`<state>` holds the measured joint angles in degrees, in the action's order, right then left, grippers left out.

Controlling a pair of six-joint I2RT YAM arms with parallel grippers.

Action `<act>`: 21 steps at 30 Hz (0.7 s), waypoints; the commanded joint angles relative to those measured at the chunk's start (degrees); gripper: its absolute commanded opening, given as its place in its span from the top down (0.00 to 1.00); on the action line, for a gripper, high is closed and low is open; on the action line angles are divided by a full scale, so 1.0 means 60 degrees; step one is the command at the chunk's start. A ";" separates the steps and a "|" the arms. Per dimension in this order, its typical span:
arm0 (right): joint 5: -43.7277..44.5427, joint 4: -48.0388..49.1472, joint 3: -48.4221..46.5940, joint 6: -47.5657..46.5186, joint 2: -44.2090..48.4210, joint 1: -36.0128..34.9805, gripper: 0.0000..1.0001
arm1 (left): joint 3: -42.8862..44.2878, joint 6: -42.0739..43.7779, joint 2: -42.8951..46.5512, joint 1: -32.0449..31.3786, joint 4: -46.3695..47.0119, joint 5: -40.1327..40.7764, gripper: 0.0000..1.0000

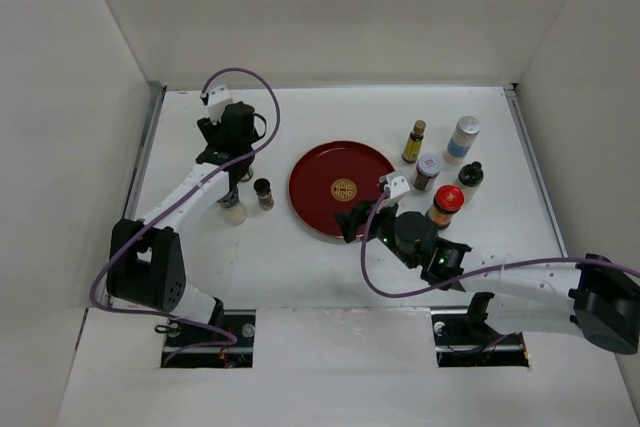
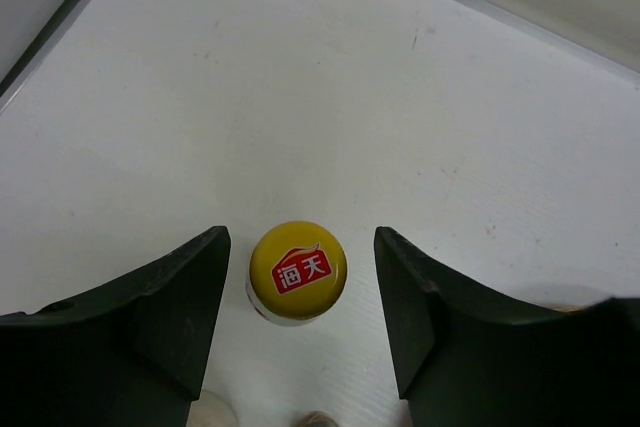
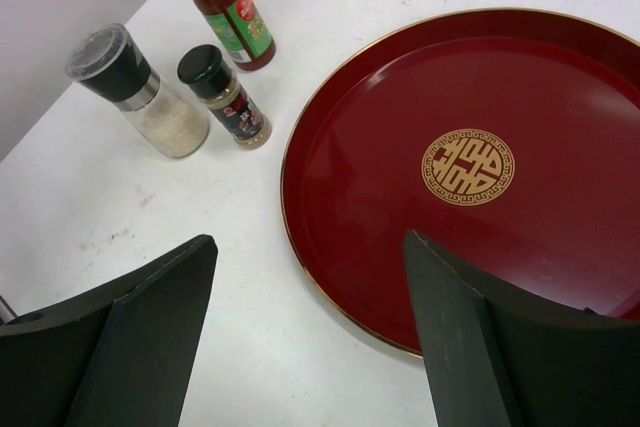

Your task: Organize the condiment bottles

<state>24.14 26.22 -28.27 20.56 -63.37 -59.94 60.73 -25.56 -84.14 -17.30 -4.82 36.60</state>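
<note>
A red-brown bottle with green labels and a yellow cap (image 2: 297, 272) stands upright on the table between the fingers of my left gripper (image 2: 300, 282), which is open and straddles the cap without touching it. In the top view the left gripper (image 1: 233, 162) hides this bottle. A clear shaker (image 1: 233, 209) and a small black-capped jar (image 1: 264, 193) stand just beside it. All three show in the right wrist view: bottle (image 3: 228, 9), shaker (image 3: 137, 93), jar (image 3: 223, 96). My right gripper (image 1: 362, 215) is open and empty over the near side of the red tray (image 3: 400, 127).
A slim amber bottle (image 1: 414, 141), a tall white bottle (image 1: 461, 138), a grey-lidded dark jar (image 1: 428, 171), a black-capped bottle (image 1: 470, 176) and a red-lidded jar (image 1: 445, 205) stand right of the tray (image 1: 315, 172). White walls enclose the table.
</note>
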 commanded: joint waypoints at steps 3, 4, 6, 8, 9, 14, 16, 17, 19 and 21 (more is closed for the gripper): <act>0.0005 0.0538 -0.0048 0.0016 -0.0145 0.0066 0.18 | -0.0072 -0.0076 -0.0171 0.0137 0.0774 -0.0079 0.46; 0.0005 0.0523 -0.0049 0.0016 -0.0146 0.0066 0.18 | -0.0102 -0.0076 -0.0186 0.0137 0.0832 -0.0079 0.48; 0.0005 0.0581 -0.0020 0.0031 -0.0189 0.0066 0.18 | -0.0175 -0.0076 -0.0171 0.0122 0.0862 -0.0094 0.51; 0.0005 0.0523 -0.0063 0.0002 -0.0233 0.0066 0.18 | -0.0277 -0.0090 -0.0084 0.0122 0.0905 -0.0065 0.58; 0.0005 0.0523 -0.0063 0.0002 -0.0234 0.0066 0.18 | -0.0307 -0.0105 -0.0025 0.0122 0.0993 -0.0007 0.62; -0.0024 0.0553 -0.0107 0.0031 -0.0409 0.0066 0.19 | -0.0307 -0.0047 0.0457 0.0093 0.1169 0.0125 0.77; -0.0010 0.0523 -0.0166 -0.0013 -0.0468 0.0052 0.19 | -0.0293 0.0026 0.0721 0.0079 0.1330 0.0184 0.79; -0.0010 0.0552 -0.0166 -0.0013 -0.0497 0.0052 0.19 | -0.0176 0.0114 0.0867 0.0064 0.1418 0.0184 0.80; -0.0010 0.0582 -0.0151 0.0016 -0.0570 0.0052 0.19 | 0.0072 0.0319 0.1087 0.0005 0.1433 0.0184 0.81; 0.0005 0.0553 -0.0166 -0.0013 -0.0585 0.0066 0.19 | 0.0263 0.0407 0.1263 -0.0082 0.1462 0.0184 0.81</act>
<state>24.14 26.22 -28.27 20.53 -66.63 -59.94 58.61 -24.56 -82.72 -17.15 -2.37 36.73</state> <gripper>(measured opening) 0.810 0.352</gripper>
